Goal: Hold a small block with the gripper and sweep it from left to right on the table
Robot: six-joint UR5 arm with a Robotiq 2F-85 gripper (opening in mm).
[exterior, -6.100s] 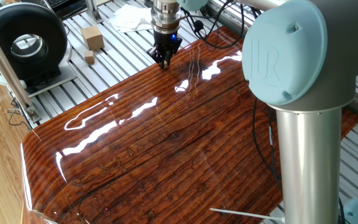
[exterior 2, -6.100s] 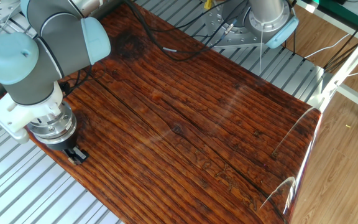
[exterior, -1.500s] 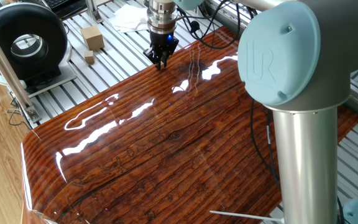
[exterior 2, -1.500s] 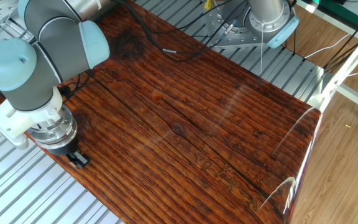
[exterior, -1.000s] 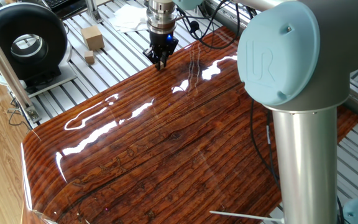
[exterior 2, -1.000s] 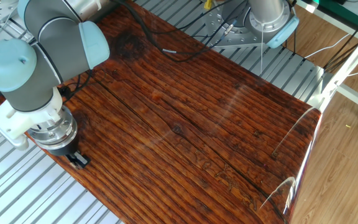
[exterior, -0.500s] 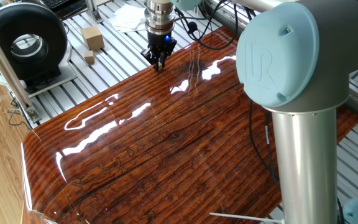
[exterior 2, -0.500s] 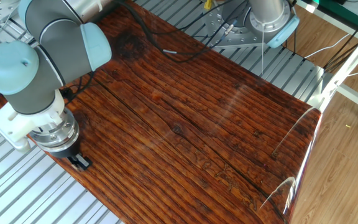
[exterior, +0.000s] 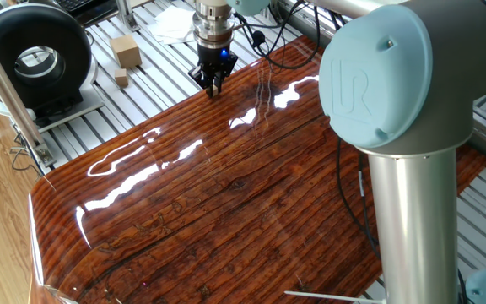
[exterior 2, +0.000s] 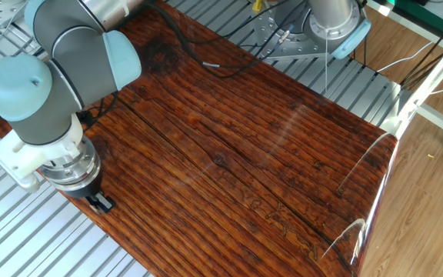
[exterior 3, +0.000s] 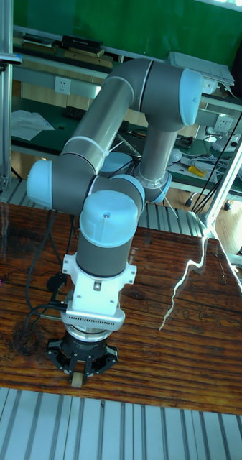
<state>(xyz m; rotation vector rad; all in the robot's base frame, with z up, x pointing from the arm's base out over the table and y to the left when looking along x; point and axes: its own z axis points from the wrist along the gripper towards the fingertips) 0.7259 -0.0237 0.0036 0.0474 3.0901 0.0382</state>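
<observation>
Here the small block (exterior 3: 77, 379) is pinched between the nearly closed 2 fingers of the gripper (exterior 3: 78, 376), low over the near edge of the table (exterior 3: 171, 345), presumably so that its bottom face can be dragged along the wood.

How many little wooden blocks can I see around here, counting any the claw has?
3. One small block is pinched in the gripper at the table edge. A bigger tan block and a tiny cube sit on the slatted base beside the table. Others may be hidden.
</observation>
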